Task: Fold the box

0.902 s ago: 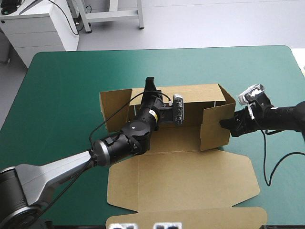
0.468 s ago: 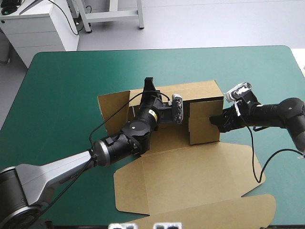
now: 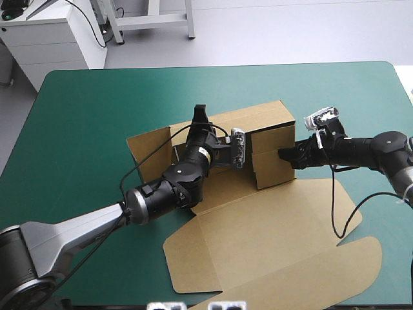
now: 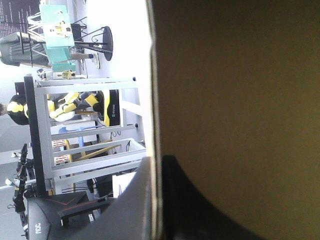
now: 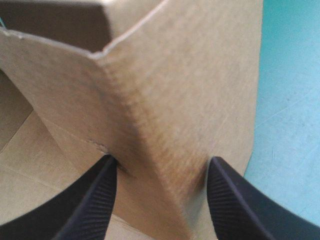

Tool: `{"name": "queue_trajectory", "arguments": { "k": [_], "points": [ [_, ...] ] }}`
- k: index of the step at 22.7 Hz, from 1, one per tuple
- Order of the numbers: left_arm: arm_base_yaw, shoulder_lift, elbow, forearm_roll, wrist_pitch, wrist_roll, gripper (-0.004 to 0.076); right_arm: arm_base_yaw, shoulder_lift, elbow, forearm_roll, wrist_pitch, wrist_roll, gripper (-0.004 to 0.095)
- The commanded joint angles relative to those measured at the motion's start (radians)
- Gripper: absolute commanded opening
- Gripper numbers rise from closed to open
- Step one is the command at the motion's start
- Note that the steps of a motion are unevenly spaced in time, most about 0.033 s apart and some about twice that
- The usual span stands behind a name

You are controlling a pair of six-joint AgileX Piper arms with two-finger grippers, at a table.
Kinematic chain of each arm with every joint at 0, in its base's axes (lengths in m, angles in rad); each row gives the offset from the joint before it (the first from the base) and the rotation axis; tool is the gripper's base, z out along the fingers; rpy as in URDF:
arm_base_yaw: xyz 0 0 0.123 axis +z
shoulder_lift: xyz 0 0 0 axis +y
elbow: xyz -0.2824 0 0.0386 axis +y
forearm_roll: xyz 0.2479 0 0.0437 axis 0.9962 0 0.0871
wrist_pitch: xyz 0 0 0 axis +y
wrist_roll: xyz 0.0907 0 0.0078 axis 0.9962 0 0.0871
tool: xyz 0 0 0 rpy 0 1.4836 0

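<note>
At mid-table | box (image 3: 258,239) long axis left-right, lid nearward | left pincer (image 3: 200,115) clamped on it | right pincer (image 5: 162,165) apart

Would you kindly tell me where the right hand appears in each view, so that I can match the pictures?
High view: the right hand is at the raised end wall of the box, reaching in from the table's right side.
Left wrist view: not in it.
Right wrist view: its fingers stand apart, a creased wall corner between them.
Shared landmark: the box's brown board, in all three views.
</note>
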Motion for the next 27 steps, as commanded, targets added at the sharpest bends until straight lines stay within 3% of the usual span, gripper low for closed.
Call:
{"name": "queue_trajectory", "arguments": {
  "k": [1, 6, 9, 12, 14, 17, 20, 22, 27],
  "points": [
    [-0.012, -0.043, -0.027, 0.017, -0.094, 0.010, -0.0008, 0.001, 0.003, -0.021, 0.100, 0.028, -0.147, 0.0505],
    [-0.012, -0.043, -0.027, 0.017, -0.096, 0.010, -0.0008, 0.001, 0.013, -0.021, 0.165, 0.030, -0.258, 0.0515],
    [-0.012, -0.043, -0.027, 0.017, -0.105, 0.010, -0.0008, 0.007, 0.048, -0.021, 0.266, 0.080, -0.416, 0.0374],
    [-0.012, -0.043, -0.027, 0.017, -0.119, 0.010, -0.0008, 0.043, 0.088, -0.021, 0.317, 0.078, -0.433, 0.0286],
    [-0.012, -0.043, -0.027, 0.017, -0.130, 0.010, -0.0008, 0.084, 0.108, -0.021, 0.320, 0.016, -0.397, 0.0207],
    [-0.012, -0.043, -0.027, 0.017, -0.130, 0.010, -0.0008, 0.145, 0.111, -0.021, 0.320, -0.091, -0.391, -0.0007],
    [-0.012, -0.043, -0.027, 0.017, -0.117, 0.010, -0.0008, 0.206, 0.108, -0.021, 0.284, -0.247, -0.326, -0.0004],
    [-0.012, -0.043, -0.027, 0.017, -0.094, 0.010, -0.0008, 0.227, 0.099, -0.021, 0.223, -0.288, -0.266, -0.0004],
    [-0.012, -0.043, -0.027, 0.017, -0.059, 0.010, -0.0008, 0.229, 0.059, -0.021, 0.148, -0.257, -0.220, -0.0004]
  ]
}}
